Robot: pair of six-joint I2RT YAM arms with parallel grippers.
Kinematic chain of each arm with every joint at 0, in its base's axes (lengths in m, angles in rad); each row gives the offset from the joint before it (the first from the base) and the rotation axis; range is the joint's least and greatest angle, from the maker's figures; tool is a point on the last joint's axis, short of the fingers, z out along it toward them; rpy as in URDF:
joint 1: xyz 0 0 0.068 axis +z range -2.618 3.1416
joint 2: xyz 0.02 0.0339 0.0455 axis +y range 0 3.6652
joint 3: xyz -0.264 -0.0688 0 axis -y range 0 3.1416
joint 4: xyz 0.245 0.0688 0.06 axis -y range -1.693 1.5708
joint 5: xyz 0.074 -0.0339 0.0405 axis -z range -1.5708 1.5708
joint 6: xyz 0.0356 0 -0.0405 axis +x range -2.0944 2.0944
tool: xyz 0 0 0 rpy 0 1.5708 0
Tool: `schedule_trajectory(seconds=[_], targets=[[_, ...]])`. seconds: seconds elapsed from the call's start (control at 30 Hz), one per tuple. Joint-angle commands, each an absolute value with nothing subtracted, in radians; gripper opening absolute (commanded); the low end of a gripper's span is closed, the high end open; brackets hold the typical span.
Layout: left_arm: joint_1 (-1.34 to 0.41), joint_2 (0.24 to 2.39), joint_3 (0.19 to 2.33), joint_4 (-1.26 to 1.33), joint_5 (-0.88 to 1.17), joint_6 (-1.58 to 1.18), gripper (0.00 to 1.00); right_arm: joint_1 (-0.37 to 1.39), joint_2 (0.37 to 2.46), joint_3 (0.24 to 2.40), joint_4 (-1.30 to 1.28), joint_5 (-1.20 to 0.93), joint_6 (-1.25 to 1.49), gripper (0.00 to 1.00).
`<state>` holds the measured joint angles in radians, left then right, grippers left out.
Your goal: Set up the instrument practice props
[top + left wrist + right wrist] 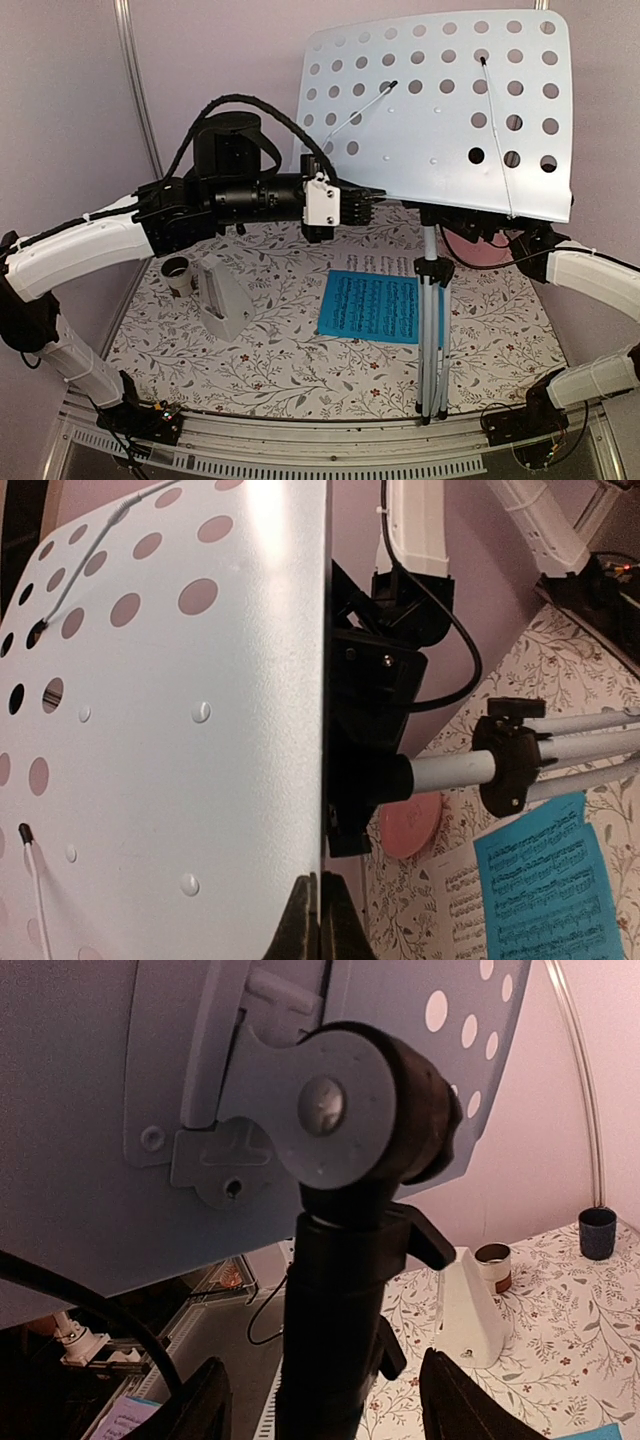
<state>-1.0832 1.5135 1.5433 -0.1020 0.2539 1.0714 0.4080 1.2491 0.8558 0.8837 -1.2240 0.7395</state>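
Note:
The pale grey-blue perforated music stand (440, 110) stands on its silver tripod (430, 330) at the centre right. My left gripper (365, 208) is shut on the lower left edge of the stand's desk (180, 730), with the fingertips (303, 920) pinching the thin edge. My right gripper (325, 1400) is open, its fingers apart on either side of the stand's black post (340, 1330) just under the tilt joint. In the top view it is hidden behind the desk. The blue music sheet (370, 305) lies flat, overlapping the white music sheet (385, 264). The white metronome (222, 300) stands at the left.
A pink plate (410, 825) lies behind the tripod. A small brown-and-white cup (178, 275) stands beside the metronome. A dark blue cup (597, 1233) stands near the wall. The floral table cover (300, 360) ends at the metal rail in front.

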Motion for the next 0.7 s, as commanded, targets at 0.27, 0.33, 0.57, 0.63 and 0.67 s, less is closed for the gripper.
schedule_trajectory(seconds=[0.27,0.33,0.57,0.63,0.67], targets=[[-1.060,1.409,1.587,0.307,0.329,1.096,0.00,0.458,1.254,0.918,0.663,-1.200,0.665,0.39],[-1.057,1.409,1.585,0.311,0.335,1.097,0.00,0.458,1.253,0.933,0.640,-1.194,0.657,0.35],[-1.055,1.404,1.566,0.340,0.338,1.092,0.00,0.460,1.254,0.964,0.620,-1.170,0.653,0.10],[-1.055,1.401,1.560,0.348,0.340,1.093,0.00,0.460,1.251,0.966,0.620,-1.158,0.652,0.02],[-1.054,1.400,1.558,0.350,0.339,1.092,0.00,0.460,1.248,0.966,0.621,-1.149,0.650,0.00]])
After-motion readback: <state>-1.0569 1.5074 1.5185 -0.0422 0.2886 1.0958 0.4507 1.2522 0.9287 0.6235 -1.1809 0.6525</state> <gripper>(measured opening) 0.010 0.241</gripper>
